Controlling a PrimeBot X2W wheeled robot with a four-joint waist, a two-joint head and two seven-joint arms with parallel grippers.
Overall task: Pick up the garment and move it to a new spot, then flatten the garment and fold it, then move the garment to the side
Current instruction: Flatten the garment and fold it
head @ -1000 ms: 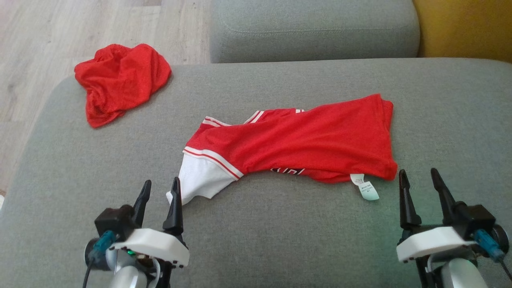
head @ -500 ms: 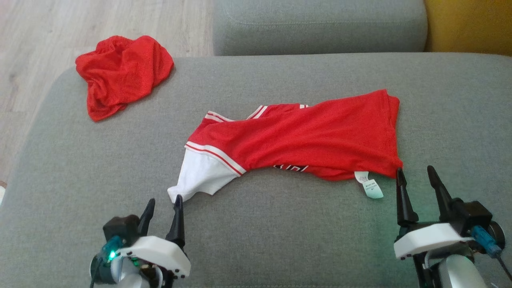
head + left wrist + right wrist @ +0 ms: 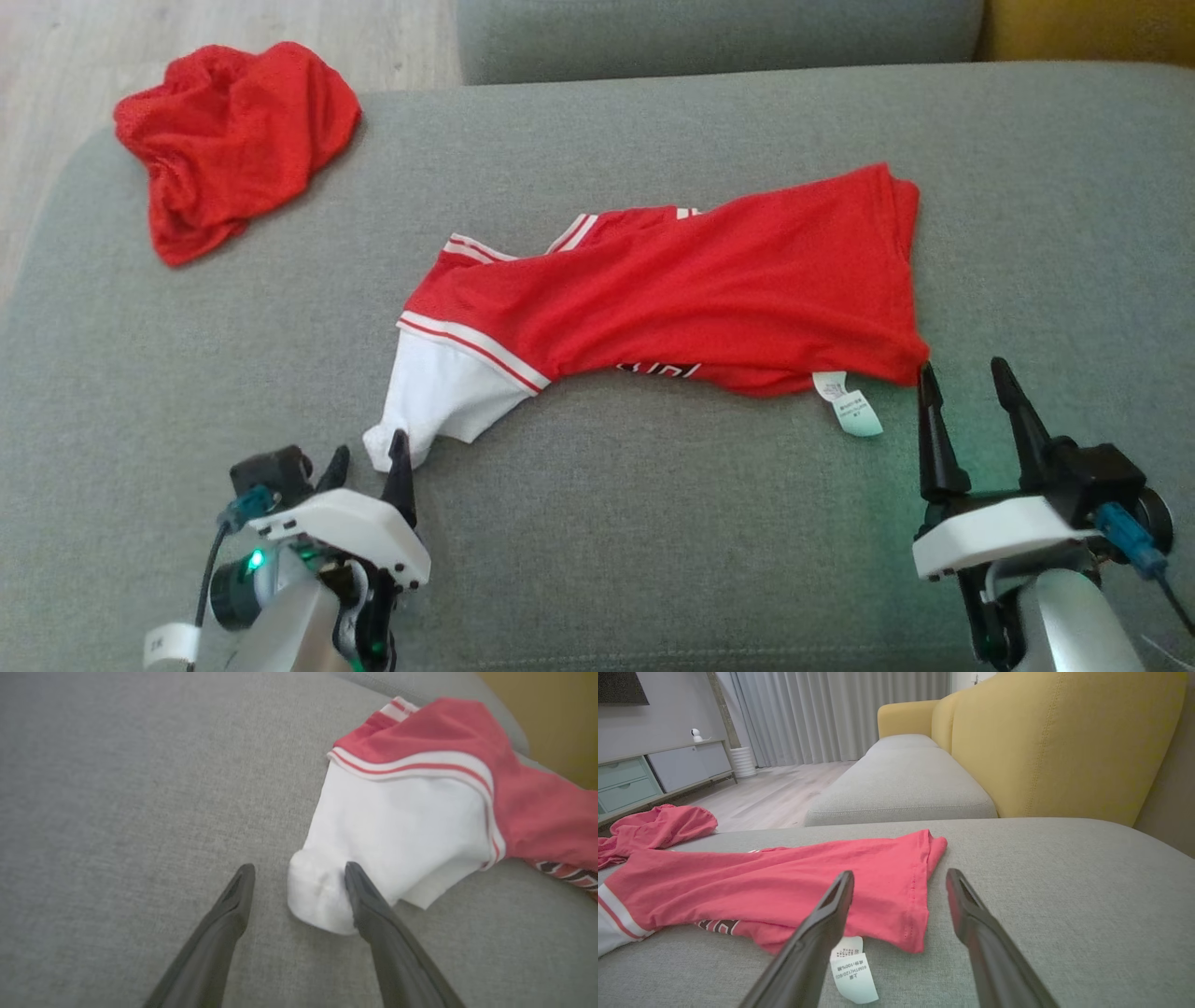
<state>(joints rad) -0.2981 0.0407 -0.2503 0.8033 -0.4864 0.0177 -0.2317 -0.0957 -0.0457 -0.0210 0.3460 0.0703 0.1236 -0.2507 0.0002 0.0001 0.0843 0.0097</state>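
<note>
The garment (image 3: 672, 289), a red jersey with a white sleeve (image 3: 448, 401), lies stretched out and wrinkled across the grey sofa cushion (image 3: 653, 560). My left gripper (image 3: 370, 450) stands open at the sleeve's tip. In the left wrist view the sleeve (image 3: 402, 826) has its rounded end between my left gripper's (image 3: 299, 868) fingers, the right finger resting on the cloth. My right gripper (image 3: 963, 369) is open at the garment's hem corner. In the right wrist view that corner of the garment (image 3: 784, 877) lies between my right gripper's (image 3: 900, 873) fingers, with a white care label (image 3: 852, 970) below.
A second crumpled red garment (image 3: 229, 140) lies at the cushion's far left corner, next to the wooden floor (image 3: 56, 56). Another grey cushion (image 3: 901, 779) and a yellow backrest (image 3: 1064, 742) stand beyond the garment.
The camera has moved, so everything sits higher in the picture. My left gripper has tipped down onto the sleeve's end. My right gripper has come a little closer to the hem corner.
</note>
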